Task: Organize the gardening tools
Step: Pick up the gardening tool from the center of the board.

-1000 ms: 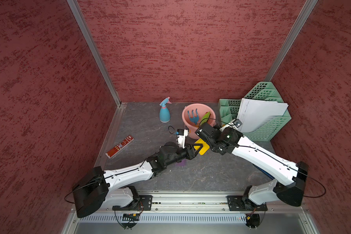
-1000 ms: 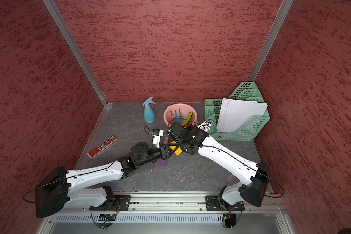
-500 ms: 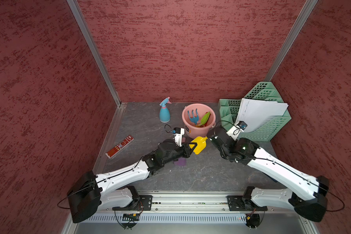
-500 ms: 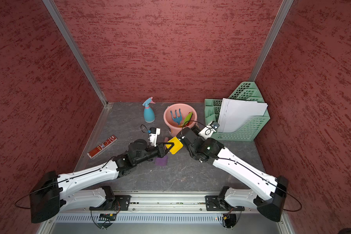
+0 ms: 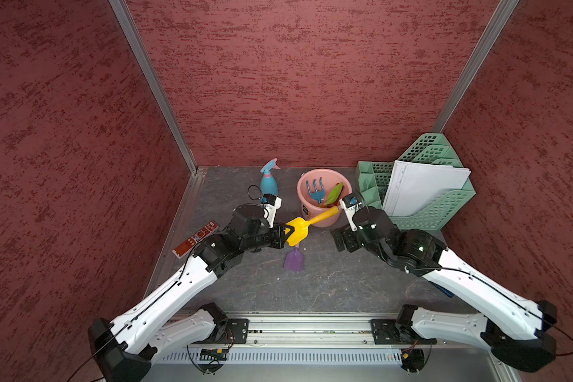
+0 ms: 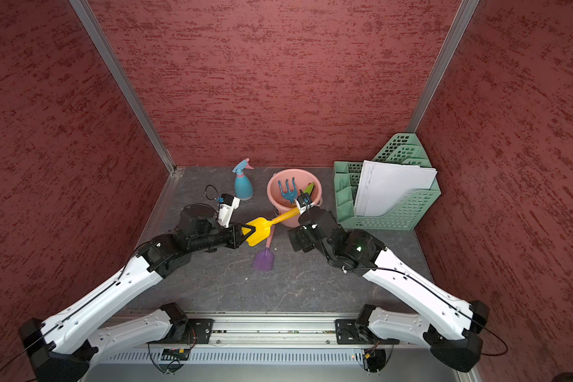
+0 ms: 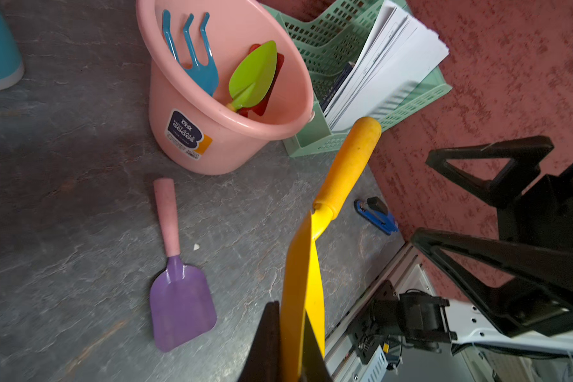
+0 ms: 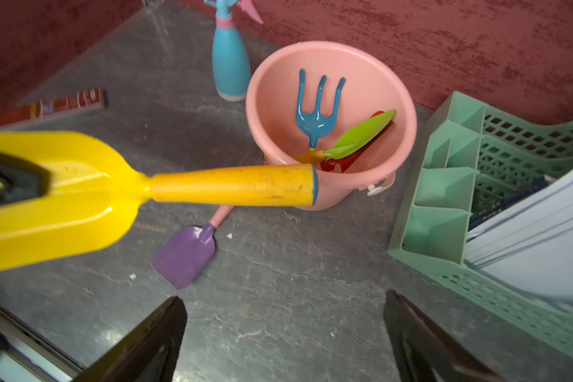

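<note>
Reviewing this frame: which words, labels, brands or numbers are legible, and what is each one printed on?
"HOT SALE GOODS": on the dark sticker on the outer wall of the pink bucket. The logo above it and the fine print below are too small to read.
Printing on the red printed strip: too blurred to read.
Faint print on the white papers in the green file rack: unreadable.

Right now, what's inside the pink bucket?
Inside the pink bucket stand a blue claw and a green trowel. A red spade is mostly covered by the trowel. The bucket's bottom and the tools' handles are largely hidden.
</note>
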Robot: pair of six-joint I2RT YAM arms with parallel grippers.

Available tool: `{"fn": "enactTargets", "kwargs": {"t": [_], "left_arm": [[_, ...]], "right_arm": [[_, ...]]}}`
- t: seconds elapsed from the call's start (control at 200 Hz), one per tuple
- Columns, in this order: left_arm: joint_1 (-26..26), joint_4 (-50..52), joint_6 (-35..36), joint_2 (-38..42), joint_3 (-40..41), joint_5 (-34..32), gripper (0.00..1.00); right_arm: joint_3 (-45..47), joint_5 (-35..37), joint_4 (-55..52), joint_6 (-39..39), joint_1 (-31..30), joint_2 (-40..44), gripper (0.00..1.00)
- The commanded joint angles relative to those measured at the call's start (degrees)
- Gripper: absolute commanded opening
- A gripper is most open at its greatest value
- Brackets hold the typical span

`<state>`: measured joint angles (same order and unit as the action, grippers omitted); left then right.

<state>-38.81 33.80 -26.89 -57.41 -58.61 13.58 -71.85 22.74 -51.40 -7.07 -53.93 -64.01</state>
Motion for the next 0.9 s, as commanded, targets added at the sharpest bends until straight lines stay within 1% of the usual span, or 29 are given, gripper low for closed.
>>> {"fn": "enactTargets", "kwargs": {"t": [0.0,0.115,0.29,0.406,0.566,0.646,0.701,0.801,0.896], "left_arm": [[1.32,13.36,8.18,-1.42,-5.59,2.42,0.00],[1.98,19.14,11.34,-3.09,-9.95,3.09,0.00],[1.99,25.00,14.68,-5.96,-15.95,5.95,0.00],[1.99,27.22,16.46,-7.51,-19.01,7.09,0.00],[1.95,29.89,18.89,-9.22,-22.50,8.88,0.00],[1.81,31.26,20.04,-10.13,-23.84,9.22,0.00],[1.72,31.62,20.60,-10.51,-24.31,9.44,0.00],[1.46,32.14,21.18,-11.03,-24.88,9.62,0.00],[1.37,32.03,21.18,-11.24,-24.92,9.57,0.00]], "right_arm": [[1.44,1.65,0.77,15.17,-2.23,2.08,0.98],[5.10,1.95,7.28,23.89,-3.66,5.41,0.99],[6.31,0.23,10.63,34.81,-6.49,4.77,0.99],[6.81,-3.40,12.91,39.18,-7.84,3.73,0.98],[7.24,-6.98,14.49,42.54,-8.38,1.64,0.92],[7.00,-8.93,14.96,43.19,-8.38,0.57,0.88],[6.65,-9.84,14.80,43.19,-8.47,-0.45,0.84],[6.60,-10.55,15.38,43.19,-8.51,-1.85,0.73],[6.76,-11.31,16.23,43.19,-8.48,-2.42,0.60]]}}
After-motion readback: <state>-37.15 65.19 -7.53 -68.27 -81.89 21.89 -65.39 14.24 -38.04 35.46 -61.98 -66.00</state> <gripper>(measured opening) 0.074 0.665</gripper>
